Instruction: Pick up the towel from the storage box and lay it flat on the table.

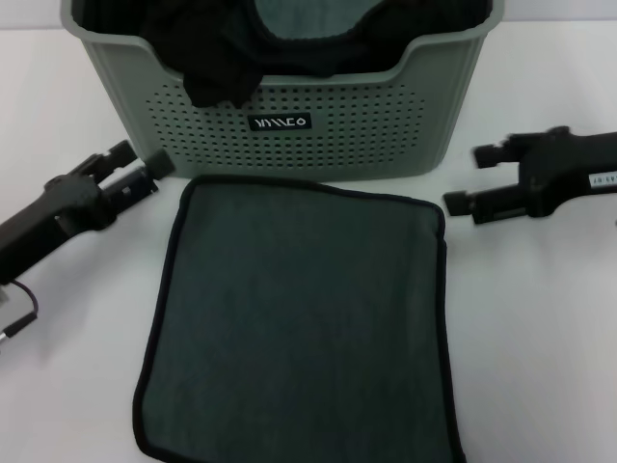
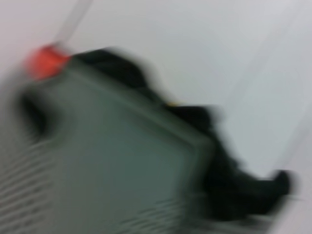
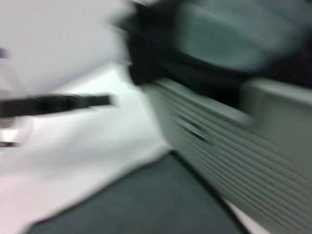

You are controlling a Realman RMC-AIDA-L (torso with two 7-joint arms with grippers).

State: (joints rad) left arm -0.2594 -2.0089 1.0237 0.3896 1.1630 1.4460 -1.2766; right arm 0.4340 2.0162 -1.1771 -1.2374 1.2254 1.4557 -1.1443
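Observation:
The towel (image 1: 299,318) lies spread flat on the white table (image 1: 540,347) just in front of the storage box, dark green face up with black trim all round. It also shows in the right wrist view (image 3: 146,204). The storage box (image 1: 289,125) stands at the back centre, pale sage green with perforated walls and a dark logo plate. My left gripper (image 1: 145,156) is open and empty, just left of the towel's far left corner. My right gripper (image 1: 465,178) is open and empty, just right of the towel's far right corner.
Inside the box lie a plain black cloth (image 1: 217,58), draped over the dipped front rim, and a lighter teal cloth (image 1: 308,19). The box (image 2: 122,161) and black cloth (image 2: 234,190) show in the left wrist view, with a blurred orange-red object (image 2: 44,61) behind.

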